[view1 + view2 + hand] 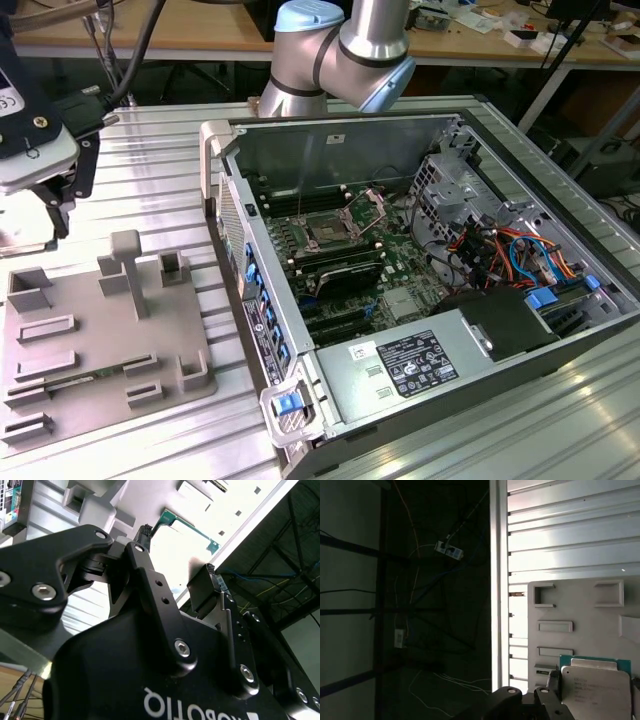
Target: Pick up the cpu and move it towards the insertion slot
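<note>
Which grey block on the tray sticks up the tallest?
The cross-shaped grey plastic post standing toward the back of the flat grey plastic tray in the exterior view. It rises above all the other blocks, which are low frames and short stubs.

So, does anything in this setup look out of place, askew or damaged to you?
Nothing stands out. The cpu is held between my gripper fingers. The insertion slot inside the open computer case has its load plate raised, and no damage shows.
</note>
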`<action>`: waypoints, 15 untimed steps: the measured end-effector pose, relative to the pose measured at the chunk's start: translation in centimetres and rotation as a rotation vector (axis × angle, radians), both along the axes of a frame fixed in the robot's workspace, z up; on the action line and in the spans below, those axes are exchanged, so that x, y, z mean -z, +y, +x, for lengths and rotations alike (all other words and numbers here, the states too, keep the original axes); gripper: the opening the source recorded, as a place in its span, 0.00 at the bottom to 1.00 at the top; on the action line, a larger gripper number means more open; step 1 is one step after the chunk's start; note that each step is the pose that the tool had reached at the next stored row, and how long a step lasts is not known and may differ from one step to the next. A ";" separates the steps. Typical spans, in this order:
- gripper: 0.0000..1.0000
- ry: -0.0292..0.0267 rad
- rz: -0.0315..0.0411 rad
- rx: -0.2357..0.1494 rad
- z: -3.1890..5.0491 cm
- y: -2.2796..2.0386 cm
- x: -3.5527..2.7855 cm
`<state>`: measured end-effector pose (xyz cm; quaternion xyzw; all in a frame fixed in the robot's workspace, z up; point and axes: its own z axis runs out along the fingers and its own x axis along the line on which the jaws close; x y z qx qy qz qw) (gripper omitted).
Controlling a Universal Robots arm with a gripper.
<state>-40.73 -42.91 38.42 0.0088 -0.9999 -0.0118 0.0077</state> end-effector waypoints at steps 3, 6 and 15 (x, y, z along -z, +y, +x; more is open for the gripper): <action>0.55 0.0001 -0.0002 0.000 0.56 0.01 0.00; 0.55 0.0001 -0.0001 0.000 1.31 0.01 0.00; 0.55 0.0001 -0.0002 0.000 3.21 0.01 0.00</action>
